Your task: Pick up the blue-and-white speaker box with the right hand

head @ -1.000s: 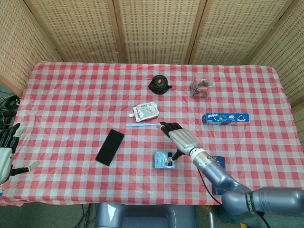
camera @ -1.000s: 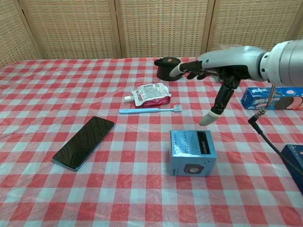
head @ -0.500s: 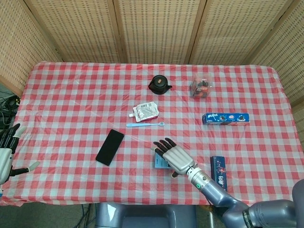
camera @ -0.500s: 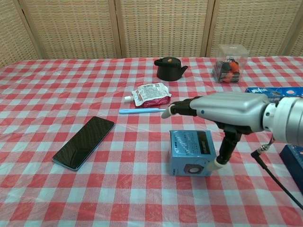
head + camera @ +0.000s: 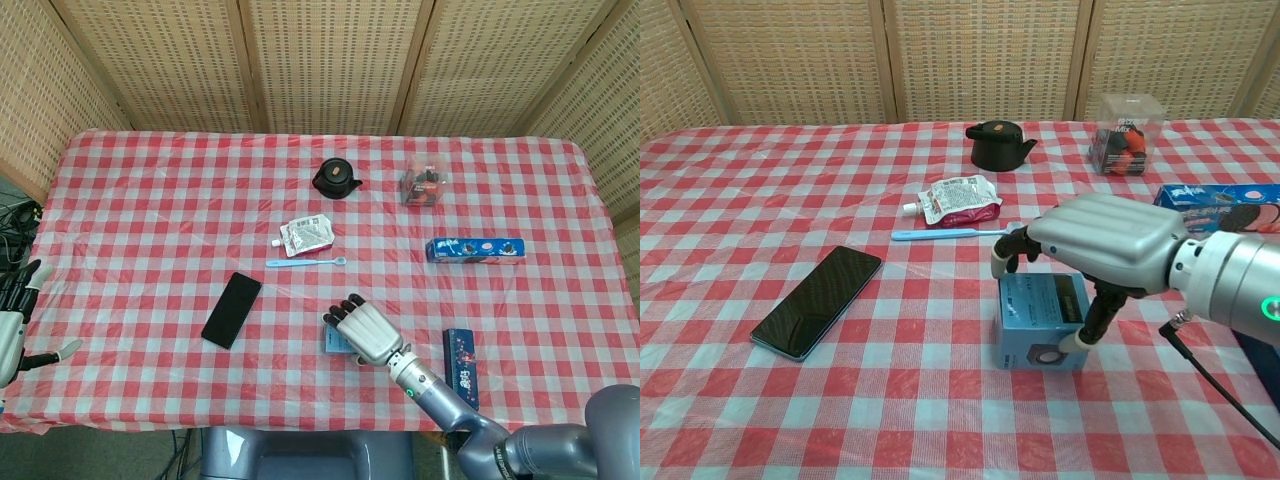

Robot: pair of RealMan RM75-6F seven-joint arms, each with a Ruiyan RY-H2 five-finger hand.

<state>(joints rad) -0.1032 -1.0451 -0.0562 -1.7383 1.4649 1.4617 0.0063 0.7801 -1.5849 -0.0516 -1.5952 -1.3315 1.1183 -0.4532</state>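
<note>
The blue-and-white speaker box [image 5: 1035,320] stands on the checked tablecloth near the front middle; in the head view only its left edge [image 5: 333,343] shows from under the hand. My right hand [image 5: 1100,240] [image 5: 365,330] lies over the box's top. Its fingers [image 5: 1006,255] curl down over the far left edge and its thumb [image 5: 1080,335] presses the right front corner. The box rests on the table. My left hand [image 5: 12,320] hangs at the table's left edge, fingers apart and holding nothing.
A black phone [image 5: 818,300] lies left of the box. Behind it are a blue toothbrush [image 5: 950,233], a pouch [image 5: 958,198] and a black pot [image 5: 998,145]. A clear snack box [image 5: 1123,135], a blue biscuit box [image 5: 1215,200] and a dark blue box [image 5: 461,365] sit to the right.
My right hand has come down and back over the speaker box, and its fingers and thumb have closed around it. The box has shifted slightly left. The left hand is unchanged.
</note>
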